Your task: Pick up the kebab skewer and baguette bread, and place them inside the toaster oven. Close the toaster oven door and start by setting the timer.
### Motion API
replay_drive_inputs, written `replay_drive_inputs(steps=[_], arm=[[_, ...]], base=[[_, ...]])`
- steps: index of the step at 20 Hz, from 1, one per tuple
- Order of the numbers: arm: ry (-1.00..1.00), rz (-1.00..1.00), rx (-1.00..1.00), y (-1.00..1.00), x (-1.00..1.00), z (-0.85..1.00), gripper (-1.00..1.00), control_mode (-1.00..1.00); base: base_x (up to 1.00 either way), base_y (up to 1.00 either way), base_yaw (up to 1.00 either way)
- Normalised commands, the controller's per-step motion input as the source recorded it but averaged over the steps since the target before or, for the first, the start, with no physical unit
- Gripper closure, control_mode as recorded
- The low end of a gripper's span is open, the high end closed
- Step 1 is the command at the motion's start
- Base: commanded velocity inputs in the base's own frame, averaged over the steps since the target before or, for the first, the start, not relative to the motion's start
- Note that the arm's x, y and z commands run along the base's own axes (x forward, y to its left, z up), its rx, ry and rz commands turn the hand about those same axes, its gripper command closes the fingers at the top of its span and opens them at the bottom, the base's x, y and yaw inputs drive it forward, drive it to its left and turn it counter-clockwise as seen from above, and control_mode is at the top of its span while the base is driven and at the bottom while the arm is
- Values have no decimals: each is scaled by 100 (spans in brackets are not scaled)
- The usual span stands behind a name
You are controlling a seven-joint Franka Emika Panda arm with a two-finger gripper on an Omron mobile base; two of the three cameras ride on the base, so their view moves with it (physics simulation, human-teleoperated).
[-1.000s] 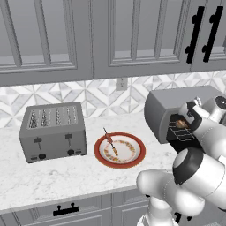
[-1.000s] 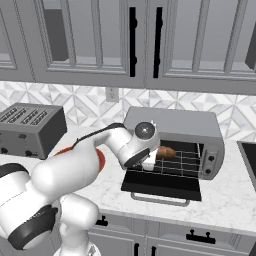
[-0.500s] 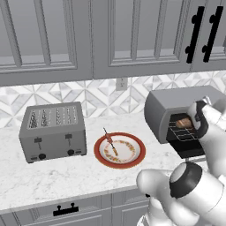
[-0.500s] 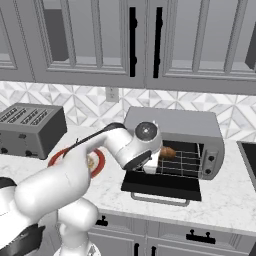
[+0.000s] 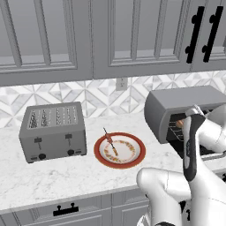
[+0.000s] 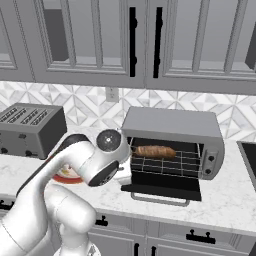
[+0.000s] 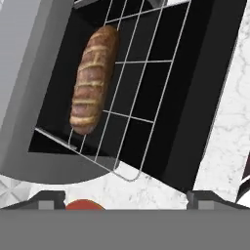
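Note:
The baguette bread [image 7: 93, 80] [image 6: 154, 151] lies alone on the wire rack [image 7: 136, 97] inside the grey toaster oven [image 6: 172, 125] [image 5: 176, 108]. The toaster oven door [image 6: 161, 182] hangs open, flat in front, with its silver bar handle [image 6: 162, 201] at the near edge. The kebab skewer [image 5: 110, 143] rests on the red-rimmed plate [image 5: 132, 161], left of the oven. My gripper [image 7: 126, 199] is open with nothing between its fingertips. It hovers in front of the oven mouth, apart from the bread. In the right base view my arm covers most of the hand.
A grey four-slot toaster [image 5: 53, 130] [image 6: 27, 130] stands on the marble counter [image 5: 53, 176] at the left. Grey wall cabinets hang above, and a dark cooktop edge [image 6: 248, 157] shows right of the oven.
My hand has drawn back out of the oven toward its left front, with the jaws a little wider. The baguette stays on the rack. The skewer and plate have not moved.

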Motion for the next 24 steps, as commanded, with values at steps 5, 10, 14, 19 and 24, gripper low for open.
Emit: replay_drive_inputs(steps=[5, 10, 14, 19, 24], arm=[[8, 33, -14, 100, -8, 31, -100, -100], [10, 31, -18, 100, 1, 1, -100, -100], [12, 25, -24, 99, 1, -1, -100, -100], [12, 18, -24, 72, 0, -7, -100, -100], [9, 18, -17, 34, 15, -9, -100, -100]], base=[[0, 0, 0], [0, 0, 0], [0, 0, 0], [0, 0, 0], [0, 0, 0]])
